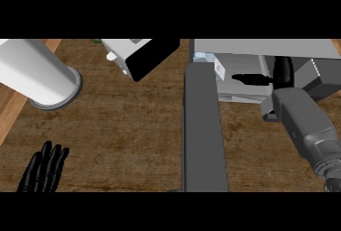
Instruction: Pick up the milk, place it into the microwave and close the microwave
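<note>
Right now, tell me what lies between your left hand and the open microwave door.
Only bare brown counter lies between the left hand and the microwave door, seen in the head view.

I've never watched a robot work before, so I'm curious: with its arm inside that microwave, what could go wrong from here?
Two things, perhaps. The right hand is deep in the microwave beside the milk, so pulling out could knock the carton over. The open door stands right next to the right arm; swinging it shut too early might hit the arm. The left hand rests open, far away.
</note>
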Controlling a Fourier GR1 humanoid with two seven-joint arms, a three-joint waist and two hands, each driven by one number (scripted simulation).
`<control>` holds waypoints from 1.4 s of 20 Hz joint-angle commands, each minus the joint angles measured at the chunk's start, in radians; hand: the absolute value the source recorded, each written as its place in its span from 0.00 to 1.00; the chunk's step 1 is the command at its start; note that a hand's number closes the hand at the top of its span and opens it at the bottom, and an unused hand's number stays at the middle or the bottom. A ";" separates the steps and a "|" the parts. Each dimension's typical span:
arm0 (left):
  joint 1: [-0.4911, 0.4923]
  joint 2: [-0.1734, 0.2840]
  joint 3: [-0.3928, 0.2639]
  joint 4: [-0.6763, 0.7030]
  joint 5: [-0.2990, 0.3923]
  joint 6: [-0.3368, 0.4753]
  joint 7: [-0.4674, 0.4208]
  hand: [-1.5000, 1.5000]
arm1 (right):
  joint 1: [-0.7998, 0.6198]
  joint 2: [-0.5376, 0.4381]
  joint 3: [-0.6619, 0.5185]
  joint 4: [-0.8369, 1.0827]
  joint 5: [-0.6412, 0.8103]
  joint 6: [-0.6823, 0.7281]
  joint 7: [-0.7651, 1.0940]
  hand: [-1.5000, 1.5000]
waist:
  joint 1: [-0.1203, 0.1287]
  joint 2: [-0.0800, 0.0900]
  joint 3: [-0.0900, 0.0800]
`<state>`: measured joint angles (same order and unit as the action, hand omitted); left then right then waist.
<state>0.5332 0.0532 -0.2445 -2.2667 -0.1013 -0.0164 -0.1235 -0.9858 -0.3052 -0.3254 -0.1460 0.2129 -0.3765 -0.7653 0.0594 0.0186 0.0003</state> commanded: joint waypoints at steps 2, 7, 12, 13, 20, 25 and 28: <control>0.014 -0.002 -0.019 -0.022 0.002 -0.002 0.004 0.00 | 0.068 0.002 -0.025 -0.004 -0.033 0.087 -0.052 0.00 | -0.018 -0.004 0.002; 0.007 -0.002 -0.015 -0.013 0.007 -0.001 0.005 0.00 | 0.126 0.004 -0.017 -0.018 -0.045 0.250 -0.073 0.00 | -0.042 -0.014 0.001; -0.003 -0.027 -0.035 0.015 -0.012 0.026 -0.006 0.00 | 0.179 0.076 -0.003 -0.020 -0.041 0.218 -0.064 0.00 | -0.046 -0.016 0.000; 0.009 -0.015 -0.026 -0.016 0.013 0.014 0.029 0.00 | 0.224 0.023 -0.017 -0.015 -0.053 0.269 -0.092 0.00 | -0.047 -0.015 0.000; 0.044 -0.009 -0.042 0.033 0.000 0.015 -0.025 0.00 | 0.296 0.115 -0.015 -0.036 -0.074 0.299 -0.110 0.00 | -0.044 -0.016 0.000; 0.039 0.008 -0.084 0.008 0.000 -0.012 -0.011 0.00 | 0.389 0.133 -0.017 -0.074 -0.107 0.406 -0.155 0.00 | -0.053 -0.020 0.000; -0.074 0.006 -0.098 0.031 -0.003 -0.025 0.070 0.00 | 0.486 0.158 0.003 -0.112 -0.103 0.419 -0.233 0.00 | -0.072 -0.021 0.000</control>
<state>0.5331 0.0594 -0.3225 -2.2679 -0.1033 -0.0260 -0.0890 -0.5970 -0.1650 -0.3297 -0.2319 0.1198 0.0014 -0.9278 0.0041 -0.0038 -0.0019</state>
